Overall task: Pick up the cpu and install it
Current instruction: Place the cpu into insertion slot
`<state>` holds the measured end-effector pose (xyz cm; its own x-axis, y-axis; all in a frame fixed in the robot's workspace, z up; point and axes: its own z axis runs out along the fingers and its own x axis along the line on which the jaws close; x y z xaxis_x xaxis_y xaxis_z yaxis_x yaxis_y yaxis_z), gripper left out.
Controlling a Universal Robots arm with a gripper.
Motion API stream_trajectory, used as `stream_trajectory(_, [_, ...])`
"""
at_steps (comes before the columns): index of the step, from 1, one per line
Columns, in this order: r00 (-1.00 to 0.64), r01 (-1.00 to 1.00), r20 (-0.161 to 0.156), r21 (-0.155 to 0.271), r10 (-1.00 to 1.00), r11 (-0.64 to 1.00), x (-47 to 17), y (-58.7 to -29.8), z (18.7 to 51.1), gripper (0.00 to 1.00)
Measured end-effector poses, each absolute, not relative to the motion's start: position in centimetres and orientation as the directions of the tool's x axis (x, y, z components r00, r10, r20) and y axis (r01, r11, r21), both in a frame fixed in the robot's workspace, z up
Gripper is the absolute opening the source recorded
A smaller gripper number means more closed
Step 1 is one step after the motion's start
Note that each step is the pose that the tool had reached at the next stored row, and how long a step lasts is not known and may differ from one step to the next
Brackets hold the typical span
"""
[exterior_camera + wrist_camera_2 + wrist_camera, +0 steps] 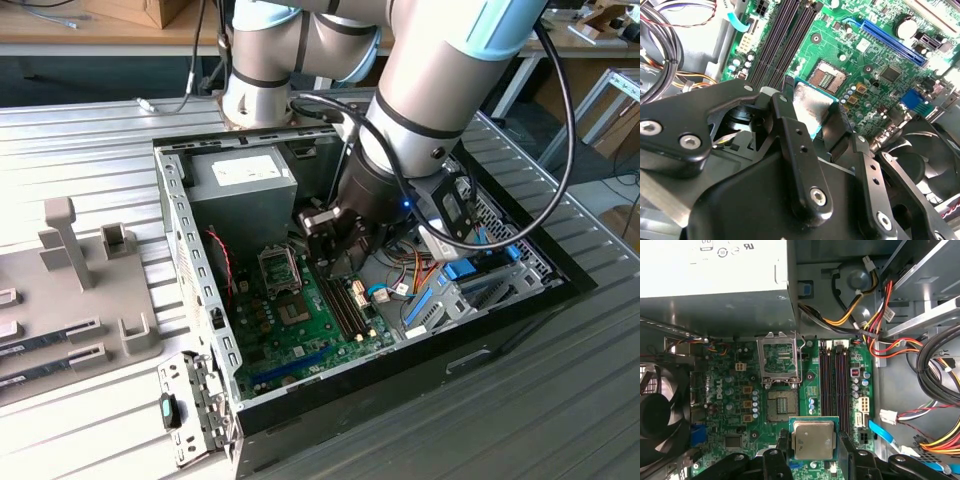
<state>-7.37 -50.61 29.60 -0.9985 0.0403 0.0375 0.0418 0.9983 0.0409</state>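
Note:
The cpu (pixel 813 439), a small square chip with a dull silver top and a thin green edge, is clamped between my black fingers (pixel 783 442). My gripper (pixel 814 445) is shut on it and hangs above the green motherboard (pixel 810 380). The open socket (pixel 782 405) lies just beside the held chip, with its metal frame (pixel 779 360) flipped up behind it. In the second wrist view the cpu (pixel 810 107) sits tilted near the socket (pixel 827 79). In the exterior view my gripper (pixel 335 258) is inside the computer case, over the motherboard (pixel 300 320).
Black memory slots (pixel 835 375) run beside the socket. A grey power supply (pixel 240 180) stands at the back of the case, a fan (pixel 657 415) to one side, cable bundles (pixel 935 365) to the other. A grey fixture tray (pixel 90 290) lies at the exterior view's left.

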Motion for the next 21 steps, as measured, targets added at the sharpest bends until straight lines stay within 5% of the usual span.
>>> stream_trajectory(21, [-0.998,0.042,0.038,0.041,0.040,0.998,-7.4,-50.6,28.0,0.47])
